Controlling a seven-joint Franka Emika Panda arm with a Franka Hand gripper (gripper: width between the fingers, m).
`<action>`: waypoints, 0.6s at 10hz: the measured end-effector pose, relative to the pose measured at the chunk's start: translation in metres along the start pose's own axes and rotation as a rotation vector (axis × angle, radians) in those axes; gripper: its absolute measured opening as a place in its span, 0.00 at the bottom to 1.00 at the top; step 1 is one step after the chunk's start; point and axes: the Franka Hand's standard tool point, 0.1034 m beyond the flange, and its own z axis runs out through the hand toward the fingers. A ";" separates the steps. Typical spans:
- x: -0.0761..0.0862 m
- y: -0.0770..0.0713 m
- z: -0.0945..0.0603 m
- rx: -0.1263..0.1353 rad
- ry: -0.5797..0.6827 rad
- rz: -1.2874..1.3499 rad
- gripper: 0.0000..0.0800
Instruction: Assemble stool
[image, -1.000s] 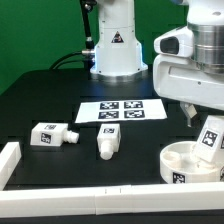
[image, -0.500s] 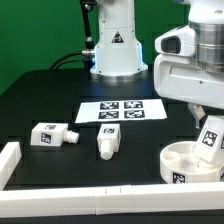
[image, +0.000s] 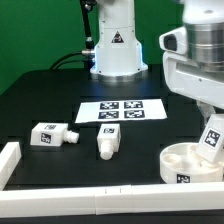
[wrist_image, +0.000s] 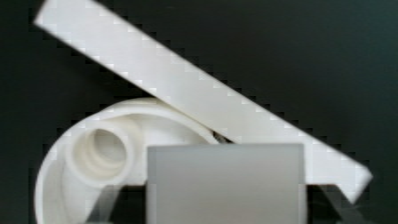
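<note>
On the exterior view's right, my gripper (image: 205, 122) is shut on a white stool leg (image: 212, 139) that carries a tag. The leg stands tilted over the far right rim of the round seat disc (image: 169, 160). In the wrist view the leg (wrist_image: 226, 178) fills the gap between my dark fingers (wrist_image: 127, 202), with the seat disc (wrist_image: 103, 150) lying beyond it. Two more legs lie on the black table: one (image: 50, 134) at the exterior view's left, one (image: 107, 143) near the middle.
The marker board (image: 118, 111) lies flat behind the loose legs. White border rails run along the table's left (image: 8, 160) and front (image: 90, 205); one rail (wrist_image: 178, 80) crosses the wrist view beside the disc. The arm's base (image: 112, 45) stands at the back.
The jaws have gone from wide to shut on the leg by the seat disc. The gripper body has shifted slightly toward the exterior view's right. The seat disc has turned slightly; the other parts have not moved.
</note>
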 end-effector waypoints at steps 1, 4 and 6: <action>0.005 -0.003 0.002 0.101 0.006 0.177 0.42; 0.012 -0.005 -0.001 0.212 -0.015 0.440 0.42; 0.010 -0.005 -0.001 0.215 -0.032 0.560 0.42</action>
